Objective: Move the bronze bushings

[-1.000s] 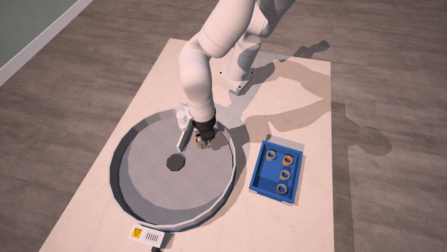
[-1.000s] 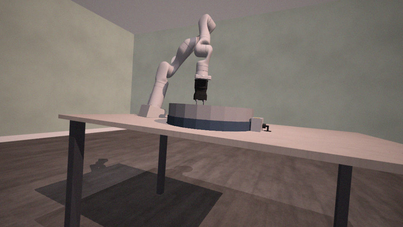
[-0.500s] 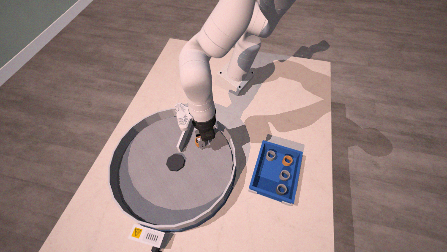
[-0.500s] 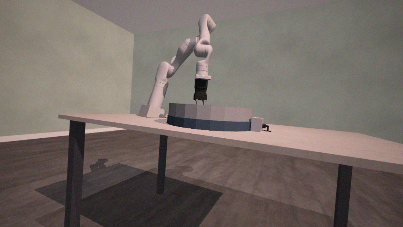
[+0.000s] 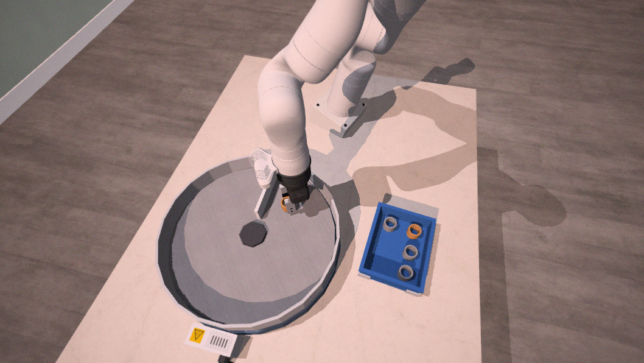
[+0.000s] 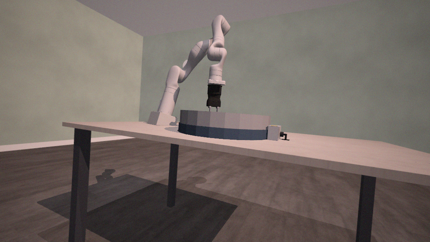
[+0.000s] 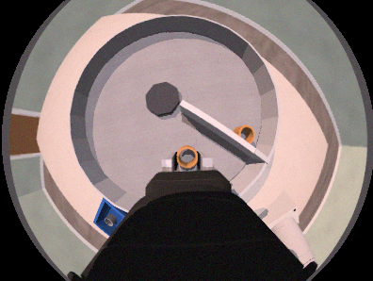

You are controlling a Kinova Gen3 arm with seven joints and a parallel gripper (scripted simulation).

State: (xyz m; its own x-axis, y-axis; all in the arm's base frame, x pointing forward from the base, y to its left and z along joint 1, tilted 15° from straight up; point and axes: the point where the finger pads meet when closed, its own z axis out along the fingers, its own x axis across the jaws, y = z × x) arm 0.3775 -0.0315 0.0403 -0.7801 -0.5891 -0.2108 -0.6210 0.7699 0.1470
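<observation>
My gripper [image 5: 291,208] [image 6: 213,109] [image 7: 186,157] is shut on a bronze bushing [image 5: 284,203] [image 7: 186,156], open end up, low over the turntable's grey disc [image 5: 279,261] [image 7: 125,123]. It sits between the dark hub [image 5: 252,234] [image 7: 164,99] and the far rim. In the exterior view the fingertips dip behind the turntable wall [image 6: 224,120], and I cannot tell whether the bushing touches the disc. A second bronze bushing [image 7: 246,135] stands on the disc behind a grey bar [image 5: 265,203] [image 7: 216,129]. The blue crate [image 5: 374,243] [image 7: 100,213] holds one bronze bushing [image 5: 414,228] and three steel bushings [image 5: 389,223] [image 5: 409,251] [image 5: 406,272].
The grey bar runs from the hub to the rim, just beside my gripper. A raised wall rings the disc. A small control box [image 5: 211,338] [image 6: 273,132] sits at the turntable's near edge. The arm's base [image 5: 339,114] stands at the back of the table.
</observation>
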